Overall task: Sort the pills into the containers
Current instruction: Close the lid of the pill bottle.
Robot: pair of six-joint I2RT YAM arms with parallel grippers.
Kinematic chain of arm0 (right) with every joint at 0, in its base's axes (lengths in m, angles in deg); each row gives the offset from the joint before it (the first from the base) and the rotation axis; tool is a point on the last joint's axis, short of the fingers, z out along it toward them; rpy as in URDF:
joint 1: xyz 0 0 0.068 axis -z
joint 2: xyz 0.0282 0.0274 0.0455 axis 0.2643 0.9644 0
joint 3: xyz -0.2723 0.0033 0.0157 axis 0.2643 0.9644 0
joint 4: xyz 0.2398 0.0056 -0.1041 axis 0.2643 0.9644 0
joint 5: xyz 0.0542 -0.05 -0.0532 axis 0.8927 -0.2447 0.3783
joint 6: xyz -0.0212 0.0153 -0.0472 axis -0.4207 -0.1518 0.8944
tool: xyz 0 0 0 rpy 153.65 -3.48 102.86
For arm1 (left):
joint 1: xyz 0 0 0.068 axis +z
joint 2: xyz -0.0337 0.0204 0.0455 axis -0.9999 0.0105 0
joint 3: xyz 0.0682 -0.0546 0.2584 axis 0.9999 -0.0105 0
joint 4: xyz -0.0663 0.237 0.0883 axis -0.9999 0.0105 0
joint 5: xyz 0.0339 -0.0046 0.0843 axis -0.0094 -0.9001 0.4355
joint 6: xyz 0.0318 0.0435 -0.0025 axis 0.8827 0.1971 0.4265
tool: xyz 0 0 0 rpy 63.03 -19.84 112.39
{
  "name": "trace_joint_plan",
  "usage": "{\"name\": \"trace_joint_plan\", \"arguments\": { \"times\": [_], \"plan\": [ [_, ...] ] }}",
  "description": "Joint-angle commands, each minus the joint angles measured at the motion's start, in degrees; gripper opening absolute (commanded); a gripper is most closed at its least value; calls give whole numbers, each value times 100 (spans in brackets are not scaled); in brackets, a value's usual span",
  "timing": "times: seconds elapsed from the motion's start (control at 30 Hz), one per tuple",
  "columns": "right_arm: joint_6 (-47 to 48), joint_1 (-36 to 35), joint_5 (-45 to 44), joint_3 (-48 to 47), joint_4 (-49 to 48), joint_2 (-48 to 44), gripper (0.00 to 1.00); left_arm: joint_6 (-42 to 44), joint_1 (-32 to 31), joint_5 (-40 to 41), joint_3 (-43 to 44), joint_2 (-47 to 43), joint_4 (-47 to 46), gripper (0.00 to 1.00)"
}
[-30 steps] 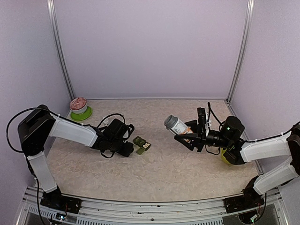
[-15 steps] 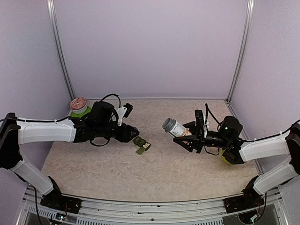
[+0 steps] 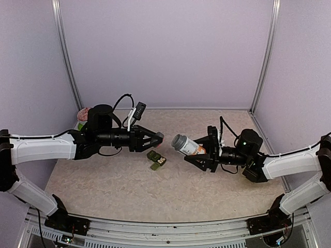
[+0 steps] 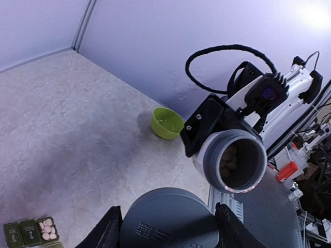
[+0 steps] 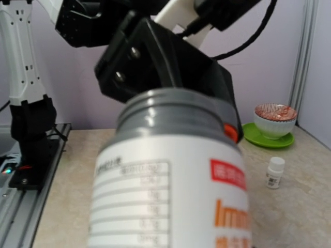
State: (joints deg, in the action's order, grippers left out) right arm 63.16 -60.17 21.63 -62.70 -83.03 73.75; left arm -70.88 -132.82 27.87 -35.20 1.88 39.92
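Top external view shows you the containers (image 3: 156, 159) lying on the table (image 3: 103, 178), between the two arms. Your left hand (image 3: 155, 138) grips a grey lid (image 4: 170, 222). Your right hand (image 3: 200, 150) holds the open pill bottle (image 3: 185, 144) above the table, mouth pointing left.

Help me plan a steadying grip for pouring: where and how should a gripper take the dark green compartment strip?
I'd come straight down from above and pinch the strip across its narrow width at the closed end compartment. It lies flat on the table, so its long sides are the reachable edges, and the other end compartment is open with pills.
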Motion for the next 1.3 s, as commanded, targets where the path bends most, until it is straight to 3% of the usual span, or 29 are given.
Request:
{"name": "trace_joint_plan", "arguments": {
  "times": [0.0, 0.33, 1.07, 1.27],
  "plan": [
    [316, -175, -482, -165, -105, 42, 29, -819, -3, -658, -158, -20, -1235, 43],
    [605, -459, -1013, -235, -142, 111, 29, -1508, -248, -577, -66, 256, -2011, 43],
    [884, -694, -1506, -376, -65, 194, 28, -1841, -557, -282, 69, 533, -2213, 43],
    [1108, -817, -1945, -446, 170, 196, 28, -1812, -604, 30, 140, 570, -1810, 43]
  ]
}}
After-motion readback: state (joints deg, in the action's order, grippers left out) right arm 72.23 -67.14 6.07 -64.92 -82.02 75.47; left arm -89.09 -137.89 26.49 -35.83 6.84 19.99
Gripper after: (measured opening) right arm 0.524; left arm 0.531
